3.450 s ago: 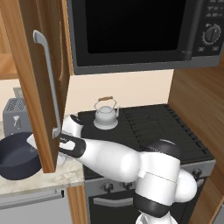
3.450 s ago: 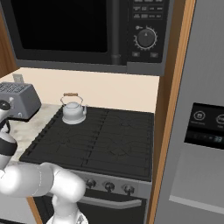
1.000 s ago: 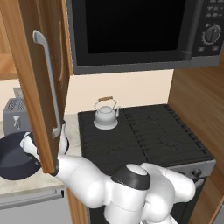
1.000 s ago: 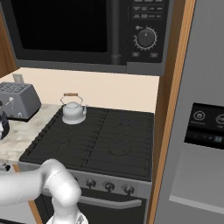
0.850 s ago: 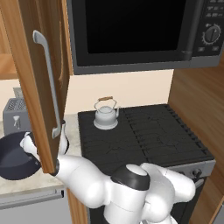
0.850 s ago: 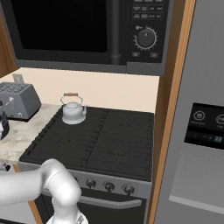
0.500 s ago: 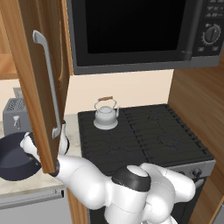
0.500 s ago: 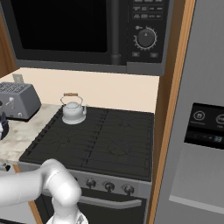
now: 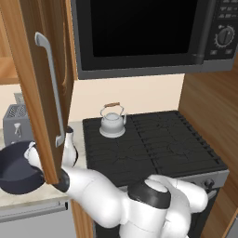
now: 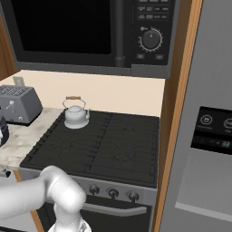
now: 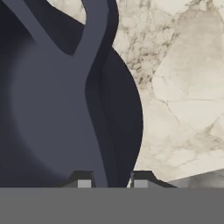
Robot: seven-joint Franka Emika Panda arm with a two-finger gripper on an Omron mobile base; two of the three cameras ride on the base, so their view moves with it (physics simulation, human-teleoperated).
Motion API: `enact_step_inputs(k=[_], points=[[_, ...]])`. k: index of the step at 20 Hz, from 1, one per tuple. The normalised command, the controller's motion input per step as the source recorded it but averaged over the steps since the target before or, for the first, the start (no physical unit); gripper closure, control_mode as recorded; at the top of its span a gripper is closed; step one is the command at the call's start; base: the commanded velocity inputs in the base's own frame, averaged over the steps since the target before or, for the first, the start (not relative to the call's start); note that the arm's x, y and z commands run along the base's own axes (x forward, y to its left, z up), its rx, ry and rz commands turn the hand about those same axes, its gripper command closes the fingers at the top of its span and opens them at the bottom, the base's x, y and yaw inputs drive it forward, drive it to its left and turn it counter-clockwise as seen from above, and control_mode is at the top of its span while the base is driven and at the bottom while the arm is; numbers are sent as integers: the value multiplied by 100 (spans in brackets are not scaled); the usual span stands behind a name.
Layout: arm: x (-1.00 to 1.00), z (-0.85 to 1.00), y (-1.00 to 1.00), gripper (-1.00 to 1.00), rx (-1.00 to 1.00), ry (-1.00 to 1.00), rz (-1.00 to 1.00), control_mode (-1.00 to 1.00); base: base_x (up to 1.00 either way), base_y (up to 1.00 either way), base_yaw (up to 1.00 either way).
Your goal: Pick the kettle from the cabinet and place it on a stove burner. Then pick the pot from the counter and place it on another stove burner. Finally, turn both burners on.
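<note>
The dark navy pot [image 9: 16, 168] is at the counter's [image 9: 28, 199] left end, partly behind the open cabinet door [image 9: 42, 69]. In the hand view my gripper [image 11: 109, 181] is shut on the pot [image 11: 52, 109], its fingertips [image 11: 84, 182] on either side of the rim by a loop handle. Pale marble counter [image 11: 183, 87] lies beyond the pot. I cannot tell whether the pot rests on the slab or hangs just above it. The silver kettle [image 9: 113, 123] stands upright on the back left burner of the black stove [image 9: 153, 144], also kettle [image 10: 76, 114] in the right base view.
A grey toaster [image 9: 14, 125] stands behind the pot against the wall, toaster [image 10: 18, 105] from the other side. A black microwave [image 9: 139, 32] hangs over the stove. The open door juts out over the counter. A grey fridge [image 10: 213, 136] stands right of the stove.
Since the earliest frames my arm has folded lower and reached behind the door to the pot. Over the last second my arm has shifted to the right, and the pot has moved slightly with it.
</note>
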Motion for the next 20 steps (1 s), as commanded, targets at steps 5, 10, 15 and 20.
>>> enact_step_inputs(k=[5,10,15,20], points=[[-23,19,-34,100,0,-7,-1,-100,0,0,0],[-17,17,-38,100,0,-6,-2,-100,0,0,0],[-17,17,-30,100,0,-5,-2,-100,0,0,0],[-16,27,-30,100,0,-3,-3,-100,0,0,0]])
